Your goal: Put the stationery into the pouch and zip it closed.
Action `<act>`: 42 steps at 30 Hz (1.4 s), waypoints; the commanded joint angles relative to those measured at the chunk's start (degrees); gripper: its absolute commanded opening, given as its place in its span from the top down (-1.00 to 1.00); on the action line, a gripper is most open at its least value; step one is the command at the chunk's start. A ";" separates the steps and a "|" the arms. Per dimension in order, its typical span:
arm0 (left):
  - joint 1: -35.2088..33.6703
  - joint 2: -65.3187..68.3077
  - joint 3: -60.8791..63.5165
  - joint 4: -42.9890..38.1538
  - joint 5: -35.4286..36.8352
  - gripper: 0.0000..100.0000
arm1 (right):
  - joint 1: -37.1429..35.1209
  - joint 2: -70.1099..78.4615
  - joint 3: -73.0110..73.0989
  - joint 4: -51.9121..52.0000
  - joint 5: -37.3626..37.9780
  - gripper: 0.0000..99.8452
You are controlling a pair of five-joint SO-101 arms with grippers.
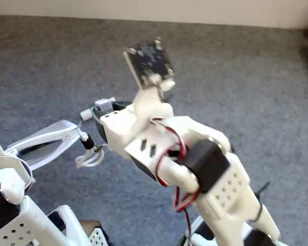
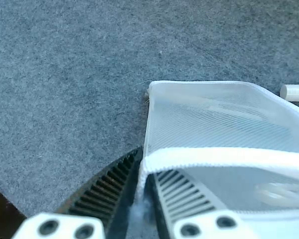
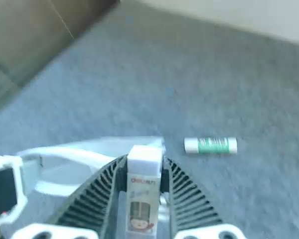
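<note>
Right wrist view: your right pincer [image 3: 144,160] grips a white block [image 3: 142,199] beyond the far end of the mesh pouch [image 3: 79,154], not yet dropped in. Your left pincer [image 2: 144,172] pinches the pouch rim. The glue stick [image 3: 210,145] lies on the grey surface [image 3: 214,74] nearby; zipping remains.

Grey, short-piled carpet [image 1: 236,77] covers the whole working surface. A white glue stick [image 3: 210,145] with a green band lies flat on its side on the carpet. It sits ahead of the right gripper [image 3: 144,162], off to one side of the fingertips and clear of them. From the left gripper [image 2: 145,169], the stick [image 2: 295,92] lies just past the far end of the mesh pouch [image 2: 224,119]. The pouch's far corner appears to rest on the carpet.
</note>
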 commanded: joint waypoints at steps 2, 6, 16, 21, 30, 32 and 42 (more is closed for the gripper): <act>-0.04 1.45 0.13 -0.26 -0.35 0.99 | -1.19 -12.44 9.45 -17.45 -0.62 0.99; -0.04 1.45 0.13 -0.26 -0.35 0.99 | -6.73 -20.44 18.86 -30.73 -0.26 0.99; -0.04 1.45 0.13 -0.26 -0.35 0.99 | -19.47 -26.15 43.03 -66.15 -0.18 0.99; -0.04 1.45 0.13 -0.26 -0.35 0.99 | -19.74 -26.07 51.12 -80.57 -0.18 0.99; -0.04 1.45 0.13 -0.26 -0.35 0.99 | -19.38 -16.04 52.18 -81.89 -0.18 0.99; -0.13 1.45 0.13 -0.26 -0.35 0.99 | -19.38 -12.97 52.18 -81.89 -0.18 0.99; -0.13 1.45 0.13 -0.26 -0.35 0.99 | -14.64 -2.95 52.53 -95.16 -0.18 0.99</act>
